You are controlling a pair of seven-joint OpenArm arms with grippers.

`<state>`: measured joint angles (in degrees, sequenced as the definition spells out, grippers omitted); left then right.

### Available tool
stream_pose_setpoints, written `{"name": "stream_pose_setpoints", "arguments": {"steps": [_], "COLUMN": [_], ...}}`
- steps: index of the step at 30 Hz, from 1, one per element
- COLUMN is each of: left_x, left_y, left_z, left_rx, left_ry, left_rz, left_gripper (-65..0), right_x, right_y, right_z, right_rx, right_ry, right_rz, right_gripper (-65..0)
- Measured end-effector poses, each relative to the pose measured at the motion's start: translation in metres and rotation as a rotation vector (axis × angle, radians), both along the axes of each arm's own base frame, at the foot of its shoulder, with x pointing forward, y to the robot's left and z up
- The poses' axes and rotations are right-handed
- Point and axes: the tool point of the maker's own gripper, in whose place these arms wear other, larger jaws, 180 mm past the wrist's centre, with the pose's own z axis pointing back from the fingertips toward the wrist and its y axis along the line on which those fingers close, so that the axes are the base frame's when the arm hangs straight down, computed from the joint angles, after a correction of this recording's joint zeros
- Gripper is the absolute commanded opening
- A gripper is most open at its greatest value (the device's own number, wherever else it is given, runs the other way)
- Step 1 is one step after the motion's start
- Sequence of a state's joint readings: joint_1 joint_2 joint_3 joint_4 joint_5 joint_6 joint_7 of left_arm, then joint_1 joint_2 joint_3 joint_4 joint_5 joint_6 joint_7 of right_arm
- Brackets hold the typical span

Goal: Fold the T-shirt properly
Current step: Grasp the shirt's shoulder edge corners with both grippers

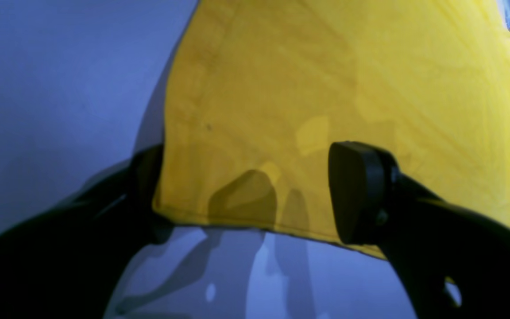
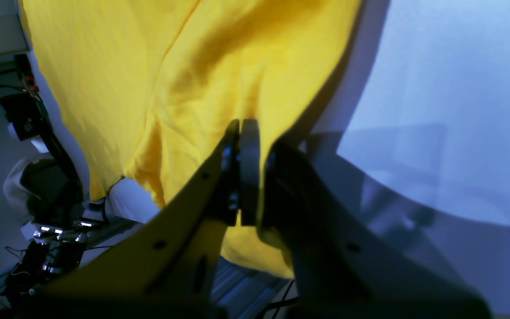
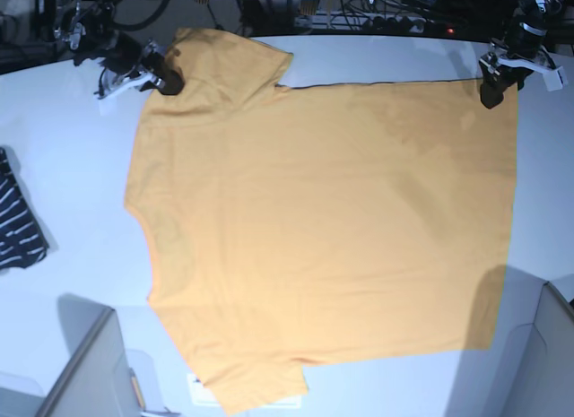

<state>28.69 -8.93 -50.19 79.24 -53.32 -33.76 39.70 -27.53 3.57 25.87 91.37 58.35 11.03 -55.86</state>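
The orange-yellow T-shirt (image 3: 323, 220) lies spread flat on the white table (image 3: 72, 139), with its sleeves toward the left of the base view. My right gripper (image 3: 167, 78) is at the far sleeve and is shut on a bunched fold of the T-shirt (image 2: 184, 88). Its fingers (image 2: 242, 128) are pressed together with cloth around them. My left gripper (image 3: 491, 92) is at the far right hem corner. In the left wrist view it (image 1: 250, 186) is open wide. One finger sits under the T-shirt's (image 1: 326, 79) edge and the other pad (image 1: 354, 190) is above the cloth.
A dark navy white-striped garment (image 3: 18, 224) lies at the table's left edge. Cables and a power strip (image 3: 377, 21) run along the back. Grey panels stand at the near left (image 3: 81, 372) and near right (image 3: 538, 363) corners.
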Motion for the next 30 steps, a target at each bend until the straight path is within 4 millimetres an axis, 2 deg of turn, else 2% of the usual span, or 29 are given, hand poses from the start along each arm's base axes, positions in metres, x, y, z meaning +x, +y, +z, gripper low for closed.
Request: {"name": "stream_pose_setpoints", "arguments": {"steps": [4,6,9,12,19,24,30], "left_x": [0.004,0.004,0.006,0.006,0.001,-0.01,-0.012], "left_y": [0.002,0.002,0.002,-0.004,-0.008,-0.009,-0.013], "left_z": [-0.001,-0.002,-0.006,-0.01,-0.005,0.003,0.026], "left_rx": [-0.013,-0.013,-0.015,-0.025,0.007,0.054,0.12], "left_ry": [-0.017,-0.02,0.002,0.024,0.059,0.101,0.087], "left_rz": [0.02,0.023,0.024,0.002,-0.042,-0.082,-0.137], "left_gripper": [-16.6,-23.0,-42.1,-65.0,-65.0,-65.0,-65.0], "right_x": [0.0,0.0,0.0,0.0,-0.001,-0.021,-0.006], "right_y": [0.0,0.0,0.0,0.0,-0.007,-0.02,-0.013], "right_z": [0.0,0.0,0.0,0.0,0.003,0.016,0.047], "right_rx": [0.0,0.0,0.0,0.0,-0.01,-0.135,-0.155], "right_ry": [0.001,0.0,0.001,0.0,-0.001,0.022,-0.08], "right_rz": [0.0,0.0,0.0,-0.001,-0.026,0.018,0.024], "right_gripper": [-65.0,-65.0,-65.0,-65.0,-65.0,-65.0,-65.0]}}
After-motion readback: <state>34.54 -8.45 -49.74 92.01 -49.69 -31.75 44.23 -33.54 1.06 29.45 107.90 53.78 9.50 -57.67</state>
